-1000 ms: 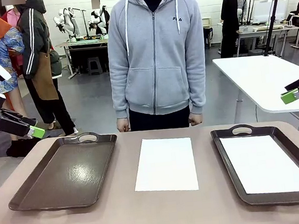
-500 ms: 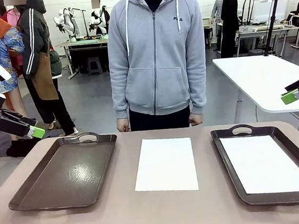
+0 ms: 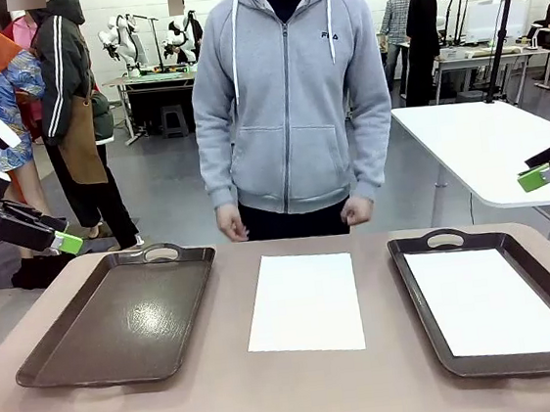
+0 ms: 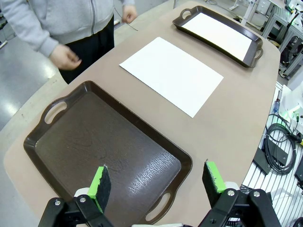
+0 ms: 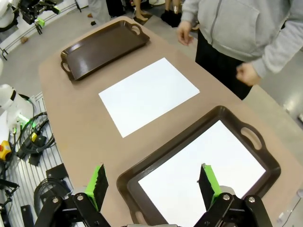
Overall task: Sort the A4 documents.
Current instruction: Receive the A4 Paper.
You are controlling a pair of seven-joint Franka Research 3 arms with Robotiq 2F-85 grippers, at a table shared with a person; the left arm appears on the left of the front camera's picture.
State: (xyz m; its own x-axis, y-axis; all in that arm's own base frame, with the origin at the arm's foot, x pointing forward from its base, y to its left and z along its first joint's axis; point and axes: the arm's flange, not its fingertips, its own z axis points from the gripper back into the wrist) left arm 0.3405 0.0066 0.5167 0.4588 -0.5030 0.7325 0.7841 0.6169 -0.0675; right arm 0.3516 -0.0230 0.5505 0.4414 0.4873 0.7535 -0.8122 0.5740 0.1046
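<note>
Currently left pincer (image 4: 157,178), right pincer (image 5: 153,182) spread, empty; A4 sheet (image 3: 305,301) on table (image 3: 227,408), well apart from both.

Dark brown left tray (image 3: 120,321), matching right tray (image 3: 419,299), tan table (image 3: 295,396).

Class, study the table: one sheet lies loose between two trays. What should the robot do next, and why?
Probably hold both end effectors still while the person's hands move near the loose sheet. That sheet lies flat between the trays. The right tray already holds a sheet, while the left tray holds none. The left and the right end effector both hang open, gripping nothing.
</note>
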